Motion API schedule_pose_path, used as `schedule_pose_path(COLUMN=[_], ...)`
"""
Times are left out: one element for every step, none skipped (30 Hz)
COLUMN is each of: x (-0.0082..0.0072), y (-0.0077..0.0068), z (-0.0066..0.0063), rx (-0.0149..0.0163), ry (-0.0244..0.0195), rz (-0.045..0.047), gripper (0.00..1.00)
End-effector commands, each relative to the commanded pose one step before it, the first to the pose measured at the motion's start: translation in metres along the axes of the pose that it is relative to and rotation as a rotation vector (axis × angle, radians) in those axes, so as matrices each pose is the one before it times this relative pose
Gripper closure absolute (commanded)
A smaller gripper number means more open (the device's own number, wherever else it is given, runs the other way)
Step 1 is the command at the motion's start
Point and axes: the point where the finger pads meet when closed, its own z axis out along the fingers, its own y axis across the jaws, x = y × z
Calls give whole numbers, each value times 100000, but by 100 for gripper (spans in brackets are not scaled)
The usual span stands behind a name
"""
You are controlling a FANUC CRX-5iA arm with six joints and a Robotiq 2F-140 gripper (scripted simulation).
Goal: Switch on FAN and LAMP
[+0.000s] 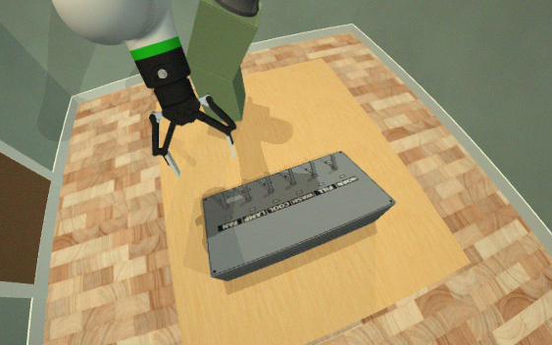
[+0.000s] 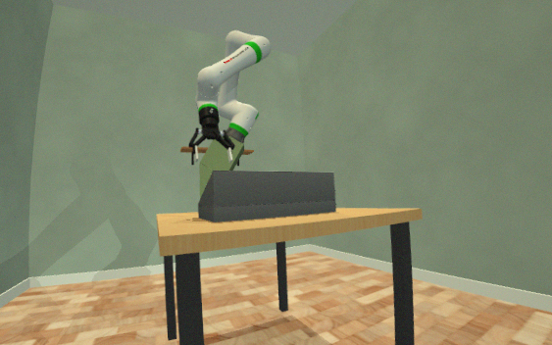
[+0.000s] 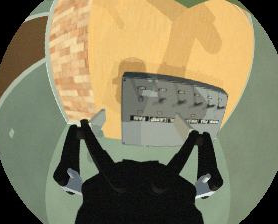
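Observation:
A grey console (image 1: 295, 216) with a row of several toggle levers and black labels sits on the wooden table (image 1: 303, 196). The FAN label (image 1: 229, 225) is at the left end with its lever (image 1: 225, 200) behind it. The LAMP label (image 1: 255, 217) is beside it with its lever (image 1: 246, 192). My gripper (image 1: 202, 159) is open and empty. It hangs in the air above and behind the console's left end, apart from it. In the exterior view the gripper (image 2: 211, 156) is above the console's back (image 2: 269, 195). The wrist view shows the console (image 3: 172, 108) below and ahead between my fingers.
The arm's green pedestal (image 1: 222, 54) stands at the table's far side, right beside the gripper. The labels COOL (image 1: 278, 206), WASH, FILL and one more run to the right. The table edges drop to a wood-block floor.

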Motion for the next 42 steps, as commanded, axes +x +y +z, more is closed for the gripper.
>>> schedule_pose_path(x=[-72, 0, 0, 0, 0, 0, 0, 0, 0, 0, 0, 0, 0, 0, 0, 0, 0, 0, 0, 0, 0, 0, 0, 0, 0, 0, 0, 0, 0, 0, 0, 0, 0, 0, 0, 0, -49, -275, -570, -807, -906, -831], y=[18, 0, 0, 0, 0, 0, 0, 0, 0, 0, 0, 0, 0, 0, 0, 0, 0, 0, 0, 0, 0, 0, 0, 0, 0, 0, 0, 0, 0, 0, 0, 0, 0, 0, 0, 0, -3, -15, -24, -18, 3, 23], z=[1, 0, 0, 0, 0, 0, 0, 0, 0, 0, 0, 0, 0, 0, 0, 0, 0, 0, 0, 0, 0, 0, 0, 0, 0, 0, 0, 0, 0, 0, 0, 0, 0, 0, 0, 0, 0, 0, 0, -3, -7, -10], rx=[471, 0, 0, 0, 0, 0, 0, 0, 0, 0, 0, 0, 0, 0, 0, 0, 0, 0, 0, 0, 0, 0, 0, 0, 0, 0, 0, 0, 0, 0, 0, 0, 0, 0, 0, 0, -5, -26, -50, -62, -57, -42], ry=[562, 0, 0, 0, 0, 0, 0, 0, 0, 0, 0, 0, 0, 0, 0, 0, 0, 0, 0, 0, 0, 0, 0, 0, 0, 0, 0, 0, 0, 0, 0, 0, 0, 0, 0, 0, 8, 47, 95, 128, 134, 113], rz=[372, 0, 0, 0, 0, 0, 0, 0, 0, 0, 0, 0, 0, 0, 0, 0, 0, 0, 0, 0, 0, 0, 0, 0, 0, 0, 0, 0, 0, 0, 0, 0, 0, 0, 0, 0, 1, 3, 9, 15, 22, 24], gripper=[0, 0, 56, 56, 56, 56, 56, 56, 56, 56, 56, 56, 56, 56, 56, 56, 56, 56, 56, 56, 56, 56, 56, 56, 56, 56, 56, 56, 56, 56, 56, 56, 56, 56, 56, 56, 56, 56, 56, 56, 56, 56])
